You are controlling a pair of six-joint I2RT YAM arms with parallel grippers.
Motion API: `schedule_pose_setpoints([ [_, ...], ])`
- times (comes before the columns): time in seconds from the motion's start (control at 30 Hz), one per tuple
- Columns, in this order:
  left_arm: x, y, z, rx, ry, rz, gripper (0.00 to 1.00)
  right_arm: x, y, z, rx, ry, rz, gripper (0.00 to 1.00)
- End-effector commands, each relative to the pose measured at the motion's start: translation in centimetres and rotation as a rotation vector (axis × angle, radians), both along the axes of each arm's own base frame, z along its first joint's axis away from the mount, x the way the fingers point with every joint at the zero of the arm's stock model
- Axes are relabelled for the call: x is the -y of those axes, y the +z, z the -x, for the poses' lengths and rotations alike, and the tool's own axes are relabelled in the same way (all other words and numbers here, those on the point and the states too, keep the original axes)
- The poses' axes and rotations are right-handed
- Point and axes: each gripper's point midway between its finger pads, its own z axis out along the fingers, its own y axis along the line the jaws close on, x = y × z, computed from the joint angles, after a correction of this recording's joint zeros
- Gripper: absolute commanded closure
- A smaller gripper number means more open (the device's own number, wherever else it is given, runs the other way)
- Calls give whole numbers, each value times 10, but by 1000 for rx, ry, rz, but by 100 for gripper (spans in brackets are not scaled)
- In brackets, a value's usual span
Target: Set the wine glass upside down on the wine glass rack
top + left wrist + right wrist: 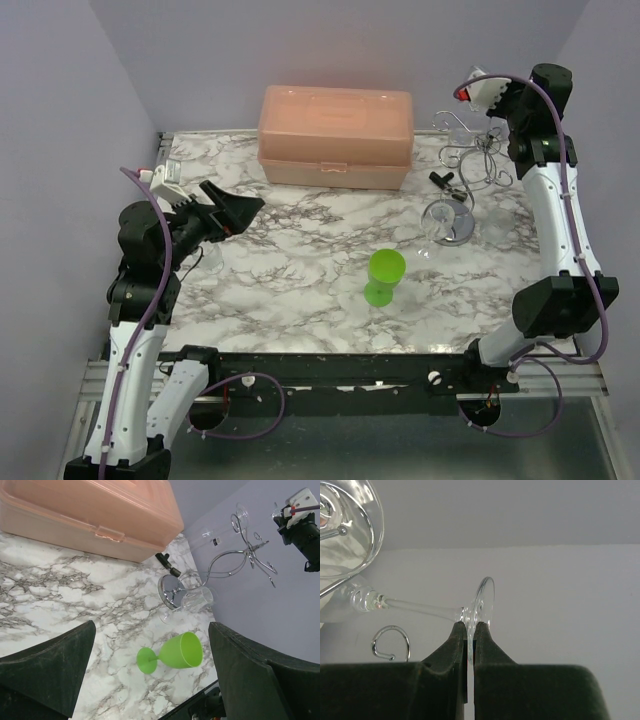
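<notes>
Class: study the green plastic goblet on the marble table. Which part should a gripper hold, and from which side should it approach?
Probably the narrow stem of the green plastic goblet, approached level from its left: it stands upright, its bowl is wide, and the silver wire rack stands on its right.

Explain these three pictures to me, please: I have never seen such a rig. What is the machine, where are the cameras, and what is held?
Two robot arms stand at the near edge of a marble table. The wide picture looks down from above; the other two come from a camera on each wrist. The left gripper is open and holds nothing. The right gripper is shut on the foot of a clear wine glass, raised beside the wire wine glass rack. On the table are a peach plastic box, a green goblet and another clear glass by the rack's base.
</notes>
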Motion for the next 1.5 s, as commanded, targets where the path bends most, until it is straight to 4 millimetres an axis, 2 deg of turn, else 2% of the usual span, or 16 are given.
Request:
schedule_pose_setpoints([
  [0.0, 2, 4, 4, 23, -20, 21, 1, -9, 24, 10, 56, 60, 44, 99],
  [0.67, 1, -2, 9, 14, -17, 31, 1, -22, 18, 34, 19, 143, 85, 99],
  [1.0, 2, -2, 13, 14, -21, 38, 2, -17, 9, 48, -18, 113, 75, 98],
  [1.47, 1, -2, 16, 12, -22, 34, 1, 3, 1, 58, -40, -1, 49, 98],
])
